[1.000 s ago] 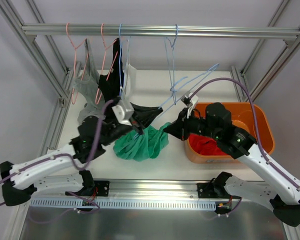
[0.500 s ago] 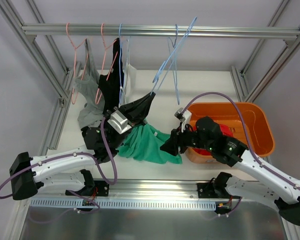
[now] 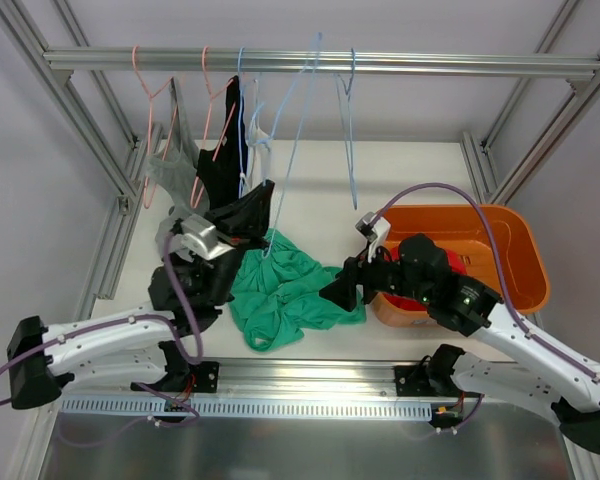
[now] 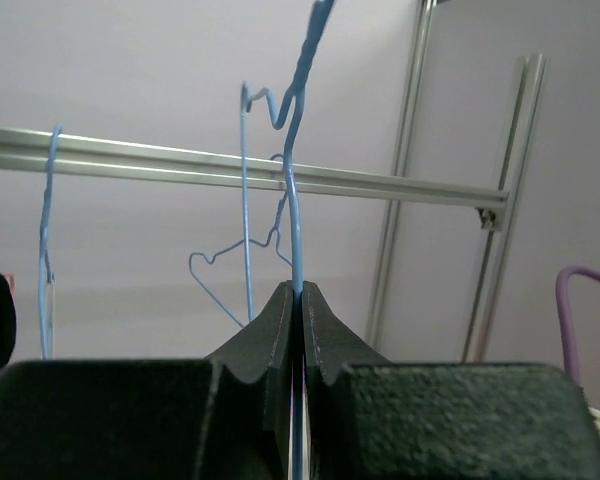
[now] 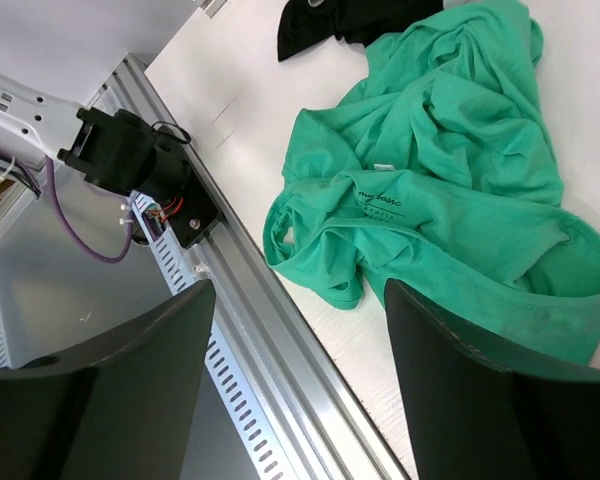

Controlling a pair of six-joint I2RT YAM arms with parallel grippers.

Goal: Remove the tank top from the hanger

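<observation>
1. Now the left claw is pressed together on the wire of the blue hanger, pinching it near its lower part. The wire runs up from the jaws almost upright.
2. A second ago this hanger lay low and slanted out to the right. Half a second ago it was swinging up, and its shoulder end now stands at the rail, left of where it was. Whether that end is over the rail cannot be told.
3. The green top lies on the table, just near of the left claw and between the two arms. A second ago it was bunched under the hanger. It has since dropped and spread into a flatter heap.
4. The hanger's low end overlaps the top's far edge in the top view. Contact there cannot be judged.
5. The right claw is spread wide and holds nothing. It hovers over the near right part of the top.
6. To the right stands the orange bin, apart from the top.
7. Reading: the top looks free of the hanger, so the removal appears done. What remains is likely to park the hanger on the rail.
</observation>
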